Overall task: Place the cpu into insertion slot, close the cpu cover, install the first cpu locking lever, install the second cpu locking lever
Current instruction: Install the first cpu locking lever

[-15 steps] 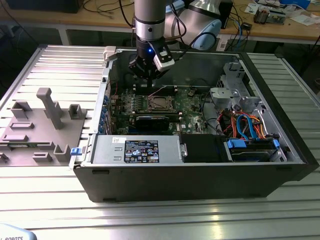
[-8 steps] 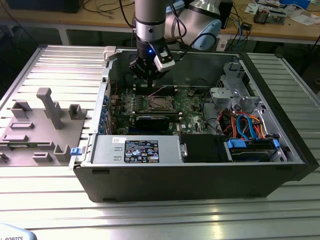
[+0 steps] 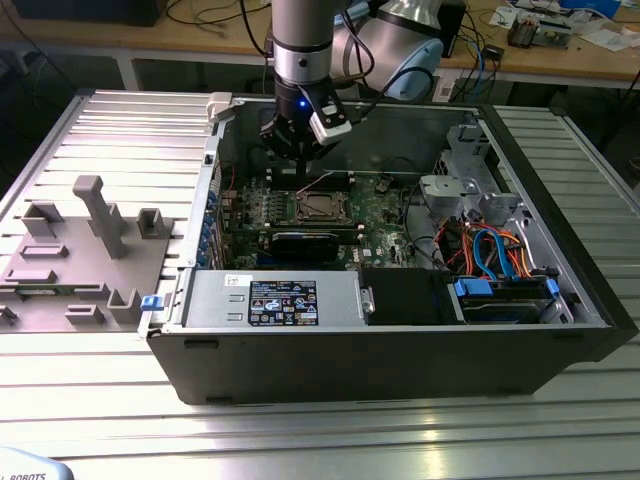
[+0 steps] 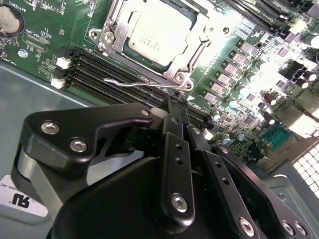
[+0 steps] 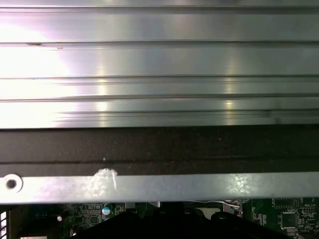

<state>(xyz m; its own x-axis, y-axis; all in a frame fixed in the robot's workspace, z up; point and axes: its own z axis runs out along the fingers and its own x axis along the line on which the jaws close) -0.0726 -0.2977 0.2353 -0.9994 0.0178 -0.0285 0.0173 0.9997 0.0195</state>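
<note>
Fingers [image 4: 178, 107] pinched narrow, holding nothing, hover just beside the unlatched locking lever [image 4: 137, 82]; cpu [image 4: 159, 31] sits under the closed cpu cover [image 4: 197, 47]. Pressing the lever squarely would serve best.

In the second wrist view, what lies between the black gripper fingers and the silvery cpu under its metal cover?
In the second wrist view, a thin bent silver wire lever and black memory slots lie between the black gripper and the pale silvery square cpu.

1. Cpu [image 4: 158, 31] seated in insertion slot [image 4: 187, 74], cpu cover [image 4: 113, 31] closed around it.
2. Thin locking lever [image 4: 130, 82] raised beside socket.
3. Gripper [image 4: 175, 102] near lever, fingers together.
</note>
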